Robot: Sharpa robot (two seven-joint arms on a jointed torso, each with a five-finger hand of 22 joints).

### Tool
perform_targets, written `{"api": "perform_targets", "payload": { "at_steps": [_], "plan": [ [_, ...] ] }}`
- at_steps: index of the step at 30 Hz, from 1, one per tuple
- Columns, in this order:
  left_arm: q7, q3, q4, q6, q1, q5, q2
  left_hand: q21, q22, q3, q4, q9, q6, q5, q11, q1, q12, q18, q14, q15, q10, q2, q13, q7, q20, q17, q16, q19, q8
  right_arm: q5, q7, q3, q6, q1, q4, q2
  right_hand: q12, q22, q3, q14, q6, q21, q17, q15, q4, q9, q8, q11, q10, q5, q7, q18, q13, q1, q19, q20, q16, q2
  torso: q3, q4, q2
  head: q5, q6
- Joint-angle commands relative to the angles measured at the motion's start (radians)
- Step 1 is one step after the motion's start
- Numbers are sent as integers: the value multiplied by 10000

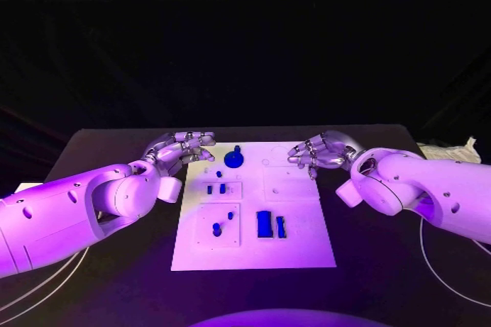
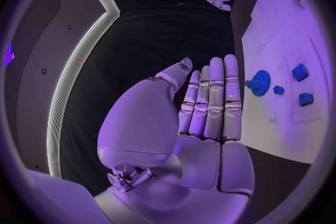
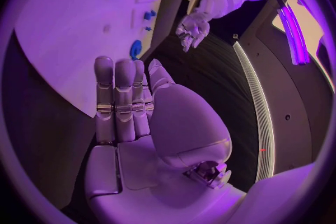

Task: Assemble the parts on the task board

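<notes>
Left robot hand (image 1: 182, 150) and right robot hand (image 1: 319, 152) hover empty, fingers apart, flanking the board (image 1: 296, 231) holding blue parts (image 1: 265, 223).

Black table (image 1: 389, 270); white cables (image 1: 450, 263) looped near edges; crumpled white object (image 1: 450, 151) far right.

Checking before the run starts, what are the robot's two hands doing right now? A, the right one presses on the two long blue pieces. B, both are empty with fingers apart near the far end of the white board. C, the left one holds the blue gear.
B: the left hand and right hand hold nothing, flanking the task board; the blue gear lies untouched.
</notes>
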Motion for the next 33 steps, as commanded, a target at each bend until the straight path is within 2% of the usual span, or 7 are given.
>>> {"api": "perform_targets", "payload": {
  "at_steps": [1,13,14,15,19,30,33],
  "plan": [
    [542,11,-220,-336,-79,425,132,-708,-486,54,102,-15,-75,22,57,101,-226,24,-447,242,-47,15,-169,-33,219,-657,-1471,-764,1,3144,2744,40,322,49,-769,347,-1140,-766,219,-718,-117,-1083,-800,246,-62,-198,-39,222,-393,-55,197,10,-1229,242,-497,203,-1482,64,-58,-14,-305,2,287],
    [1036,12,-1237,-1007,-239,598,776,-2782,-2766,17,181,-35,-115,25,379,205,-1572,216,-632,890,-104,35,-320,-29,1150,-2253,-5080,-2069,-487,4891,4298,186,1365,63,-3367,1741,-3092,-4159,1247,-2122,-392,-5316,-4484,1291,-410,-1657,-27,829,-184,-134,469,67,-6105,111,-1102,1310,-6019,-226,-35,-32,-631,23,884],
    [1059,13,-1259,-1045,-244,581,807,-2801,-2863,-10,180,-37,-116,24,388,204,-1637,220,-585,898,-103,35,-321,-32,1147,-2310,-5198,-2005,-525,4920,4330,192,1417,58,-3484,1807,-3087,-4325,1334,-1988,-366,-5452,-4654,1284,-472,-1751,-25,818,-151,-118,478,88,-6321,63,-940,1284,-6098,-201,-19,-28,-633,42,904],
    [612,5,-1217,-677,-233,447,746,-3049,-4323,-1030,291,-715,-3033,-883,-147,-3962,-1920,-408,-3448,445,-3207,855,-950,-602,371,-2639,-5798,-4426,-1444,4121,3471,186,748,68,-3297,1714,-3730,-5371,530,-5325,-3276,-6020,-5233,956,-628,-2273,-652,383,-3420,-553,-117,-534,-6697,-4170,-3882,643,-6942,-659,-44,-38,-557,11,797],
    [678,22,-1120,-923,-264,388,747,-3753,-4883,-1425,291,-715,-4011,-883,-275,-5248,-2717,-453,-4328,310,-4215,855,-950,-768,100,-2798,-6092,-5147,-1444,4224,3582,224,502,-23,-3155,1721,-3730,-5819,530,-6188,-4129,-6300,-5545,142,-628,-2505,-652,277,-4365,-699,-244,-543,-6987,-5564,-4619,436,-6942,-659,-30,-63,-647,55,920],
    [1348,191,-147,-3398,-572,-208,752,-3753,-5987,-2205,291,-715,-6156,-883,-1285,-8249,-2717,-761,-6390,-584,-6468,855,-950,-1186,-484,-3526,-6579,-6877,-1444,5255,4687,602,-1943,-930,-1734,1790,-3730,-6669,530,-8680,-6325,-6780,-6042,142,-628,-2932,-652,-591,-6832,-1624,-667,-920,-7940,-8835,-6817,-57,-6942,-659,60,-224,-1220,339,1705],
    [1566,246,169,-4201,-672,-402,753,-3753,-6184,-2341,291,-715,-6534,-883,-1285,-8783,-2717,-867,-6755,-584,-6875,855,-950,-1899,-585,-3526,-6665,-7187,-1444,5559,5013,713,-2663,-1198,-1315,1811,-3730,-6811,530,-9096,-6692,-6860,-6126,142,-628,-3643,-652,-591,-7243,-1624,-1381,-996,-7940,-9385,-7185,-137,-6942,-659,65,-233,-1253,355,1749]
  ]
}}
